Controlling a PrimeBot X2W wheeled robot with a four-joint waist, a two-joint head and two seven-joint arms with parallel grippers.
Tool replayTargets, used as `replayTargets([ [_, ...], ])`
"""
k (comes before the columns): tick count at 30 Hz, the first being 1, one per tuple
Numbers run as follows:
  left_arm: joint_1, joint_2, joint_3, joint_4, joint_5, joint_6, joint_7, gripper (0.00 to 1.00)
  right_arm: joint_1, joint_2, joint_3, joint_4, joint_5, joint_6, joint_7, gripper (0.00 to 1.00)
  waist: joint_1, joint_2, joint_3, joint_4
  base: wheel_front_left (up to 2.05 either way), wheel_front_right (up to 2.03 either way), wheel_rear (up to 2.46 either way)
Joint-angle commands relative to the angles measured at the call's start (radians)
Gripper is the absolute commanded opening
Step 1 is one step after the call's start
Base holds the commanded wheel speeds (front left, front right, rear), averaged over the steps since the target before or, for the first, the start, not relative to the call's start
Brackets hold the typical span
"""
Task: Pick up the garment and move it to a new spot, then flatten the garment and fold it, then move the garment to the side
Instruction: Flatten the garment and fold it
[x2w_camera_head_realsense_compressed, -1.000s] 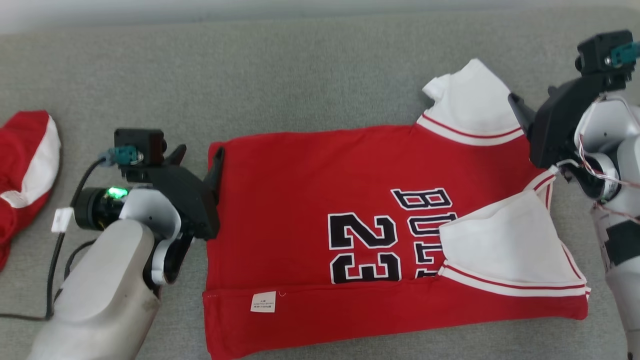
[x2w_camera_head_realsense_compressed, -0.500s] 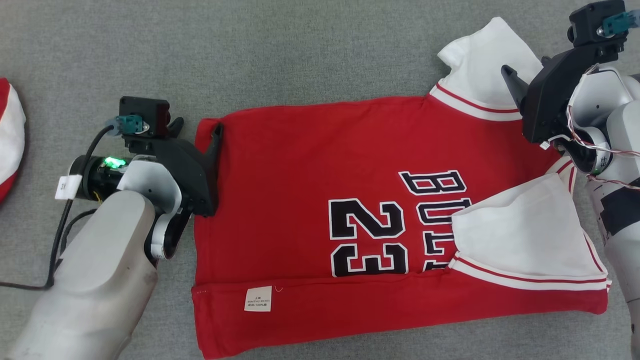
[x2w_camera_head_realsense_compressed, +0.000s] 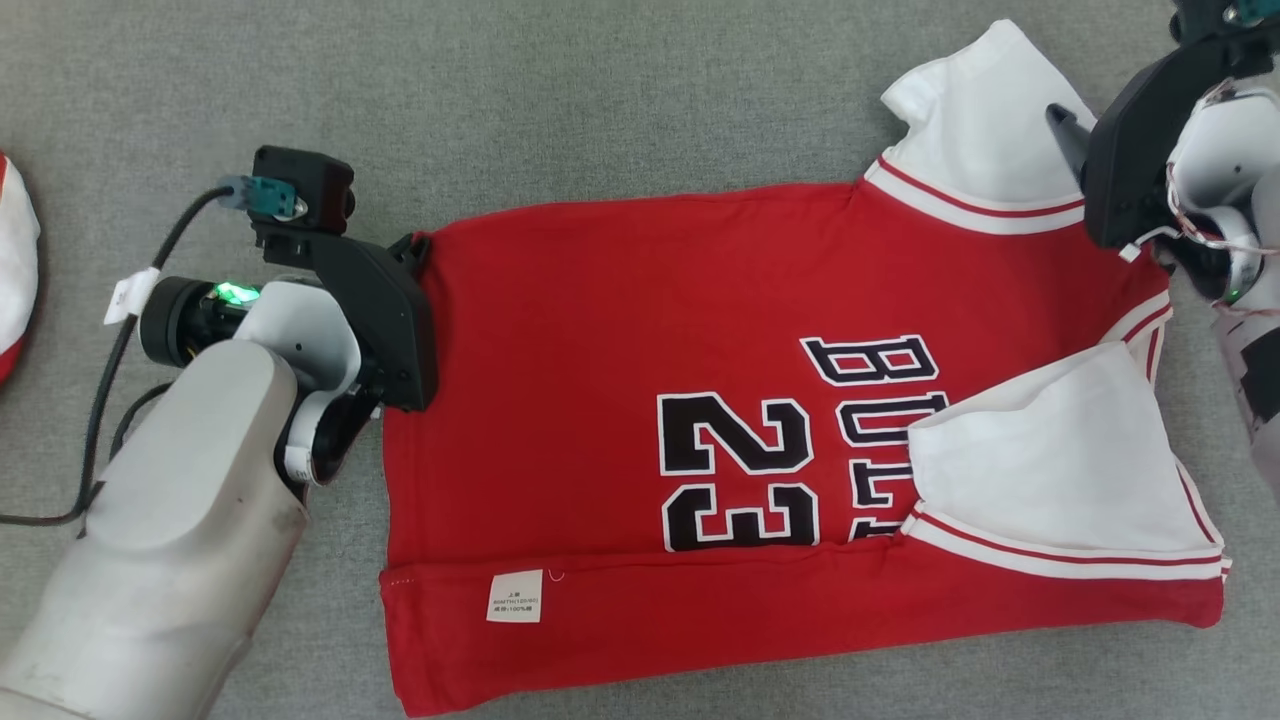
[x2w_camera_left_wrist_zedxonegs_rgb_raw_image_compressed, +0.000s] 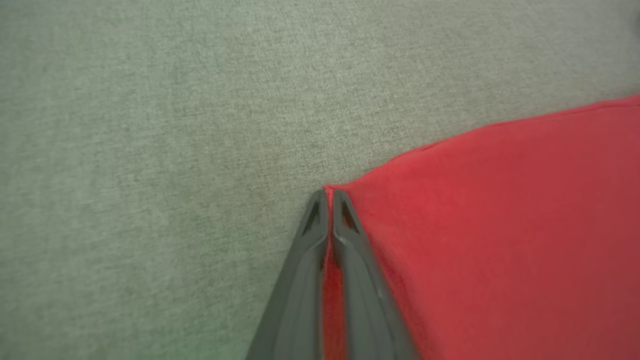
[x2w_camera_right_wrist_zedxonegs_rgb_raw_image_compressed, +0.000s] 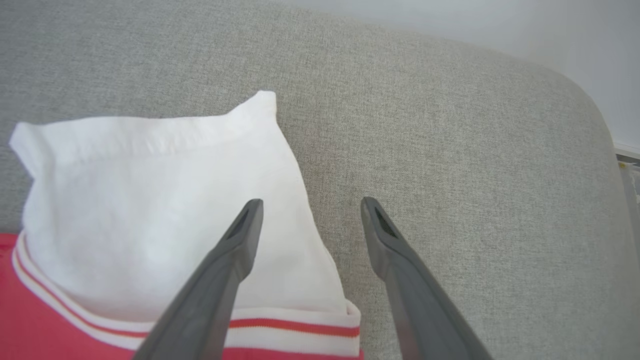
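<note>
Garment (x2w_camera_head_realsense_compressed: 600, 330), a red jersey, lies flat on the middle of the grey cushion (x2w_camera_head_realsense_compressed: 600, 100), near edge folded up. Left gripper (x2w_camera_left_wrist_zedxonegs_rgb_raw_image_compressed: 327, 196) clamped on its far left corner; right gripper (x2w_camera_right_wrist_zedxonegs_rgb_raw_image_compressed: 312, 202) jaws apart, astride the edge of the white sleeve (x2w_camera_right_wrist_zedxonegs_rgb_raw_image_compressed: 150, 175). Judged light, limp knit: grip corners, expect sag between

left end effector (x2w_camera_left_wrist_zedxonegs_rgb_raw_image_compressed: 327, 192): closed, was spread | grip: garment (x2w_camera_head_realsense_compressed: 600, 350) corner, apparently

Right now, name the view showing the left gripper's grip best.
Left wrist view: the left gripper is shut on the jersey corner, cloth between its fingers. Head view: its body hides the pinch. Right wrist view faces the white sleeve.
</note>
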Motion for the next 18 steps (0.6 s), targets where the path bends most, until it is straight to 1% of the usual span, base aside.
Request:
replayTargets([
  [1, 0.016, 0.016, -0.001, 0.021, -0.007, 0.006, 0.02, 0.0, -0.016, -0.007, 0.006, 0.005, -0.01, -0.002, 0.0, 1.0, 0.0001, 0.0, 0.008, 0.003, 0.0, 0.0, 0.0],
  [5, -0.004, 0.024, 0.019, -0.003, -0.035, 0.001, 0.038, 0.0, -0.063, -0.016, 0.009, 0.035, -0.011, -0.002, 0.006, 1.0, 0.0001, 0.0, 0.034, 0.01, 0.0, 0.0, 0.0],
  [10, -0.023, 0.041, 0.02, -0.031, -0.024, 0.017, 0.045, 0.0, -0.106, -0.003, 0.023, 0.062, -0.013, -0.002, -0.017, 1.0, 0.0001, 0.0, 0.064, 0.025, 0.0, 0.0, 0.0],
  [13, -0.032, 0.032, 0.019, -0.05, -0.024, 0.026, 0.047, 0.0, -0.125, 0.003, 0.023, 0.087, -0.003, -0.003, -0.047, 1.0, 0.0001, 0.0, 0.083, 0.038, 0.0, 0.0, 0.0],
  [18, -0.035, 0.016, 0.013, -0.076, -0.027, 0.03, 0.042, 0.0, -0.16, 0.019, 0.037, 0.134, -0.023, -0.002, -0.078, 1.0, 0.0001, 0.0, 0.109, 0.052, 0.0, 0.0, 0.0],
])
